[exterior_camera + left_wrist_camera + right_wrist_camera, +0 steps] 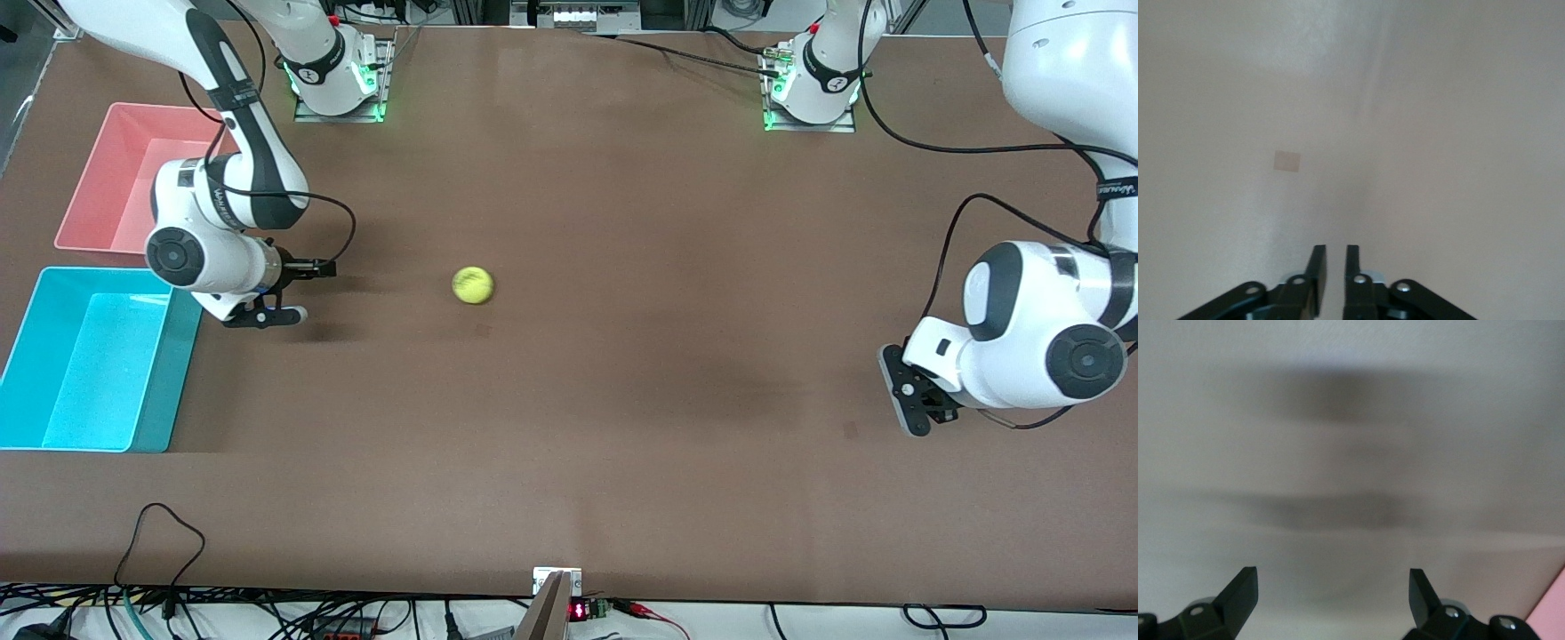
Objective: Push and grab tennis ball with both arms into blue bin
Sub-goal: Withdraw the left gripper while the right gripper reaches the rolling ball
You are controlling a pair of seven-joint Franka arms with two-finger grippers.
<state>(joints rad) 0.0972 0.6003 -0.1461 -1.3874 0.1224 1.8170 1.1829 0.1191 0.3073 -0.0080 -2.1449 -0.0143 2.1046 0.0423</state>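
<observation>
While the tennis ball (472, 285) lies loose mid-table, outside the blue bin (164, 373), nothing's done; right gripper (298, 289) gapes empty, left gripper (1335, 270) barely parted.

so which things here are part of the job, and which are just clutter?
Job:
tennis ball, mid-table
blue bin, right arm's end
right gripper, jaws open, beside the bins
left gripper, jaws slightly apart, empty

Not the job:
pink bin
loose cables at the table edge
</observation>
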